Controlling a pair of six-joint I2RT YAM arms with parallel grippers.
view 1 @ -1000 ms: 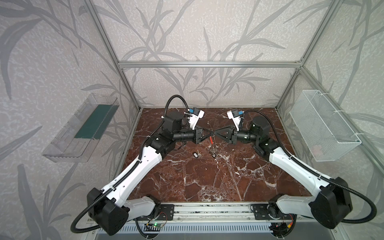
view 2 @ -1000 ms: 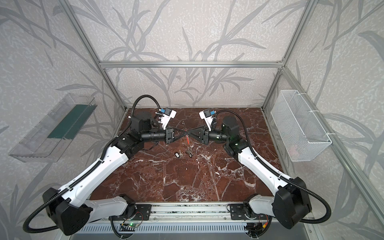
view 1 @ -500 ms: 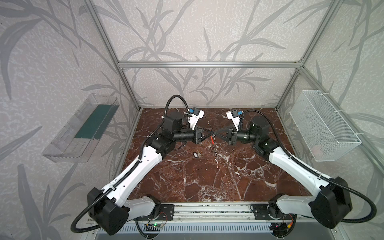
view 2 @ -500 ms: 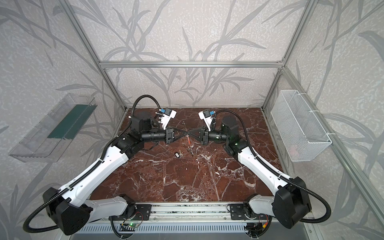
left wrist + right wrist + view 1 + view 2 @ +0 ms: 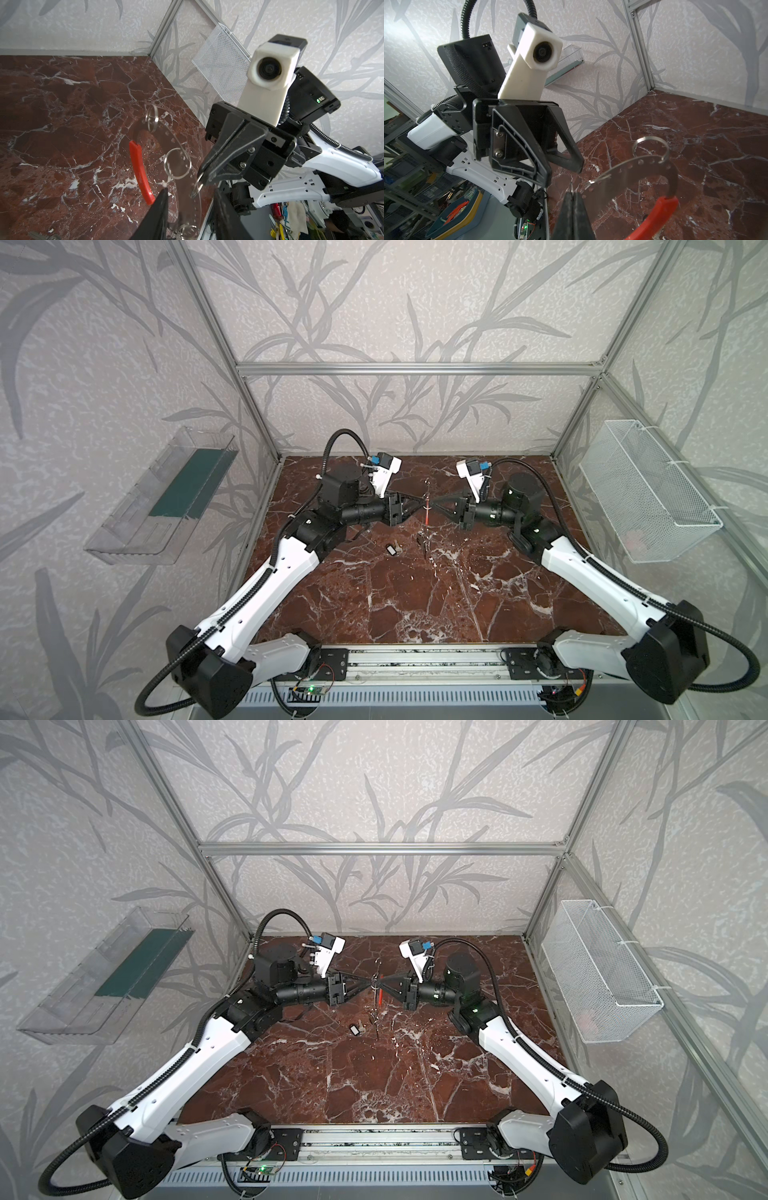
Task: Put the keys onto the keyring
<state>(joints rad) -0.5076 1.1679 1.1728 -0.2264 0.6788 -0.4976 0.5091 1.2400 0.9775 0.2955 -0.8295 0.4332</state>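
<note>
The keyring (image 5: 427,506) (image 5: 378,990), a translucent grey band with a red arc (image 5: 139,170) (image 5: 629,174), hangs edge-on above the table between both grippers. Small split rings sit in its holes. My right gripper (image 5: 434,504) (image 5: 200,180) (image 5: 573,194) is shut on one of these split rings at the band's edge. My left gripper (image 5: 417,504) (image 5: 190,191) (image 5: 562,175) is open, its fingers on either side of the band without touching it. One key with a black tag (image 5: 392,548) (image 5: 355,1029) lies on the table. More silvery key metal (image 5: 424,539) shows under the ring; I cannot tell if it hangs.
The brown marble table (image 5: 415,593) stretches toward the front rail. A white wire basket (image 5: 648,493) hangs on the right wall and a clear plastic shelf (image 5: 166,497) on the left wall. Another key (image 5: 41,235) lies on the marble.
My left gripper's jaws have parted from the keyring's band. My right gripper has shut on the split ring. Both arms stay in about the same place.
</note>
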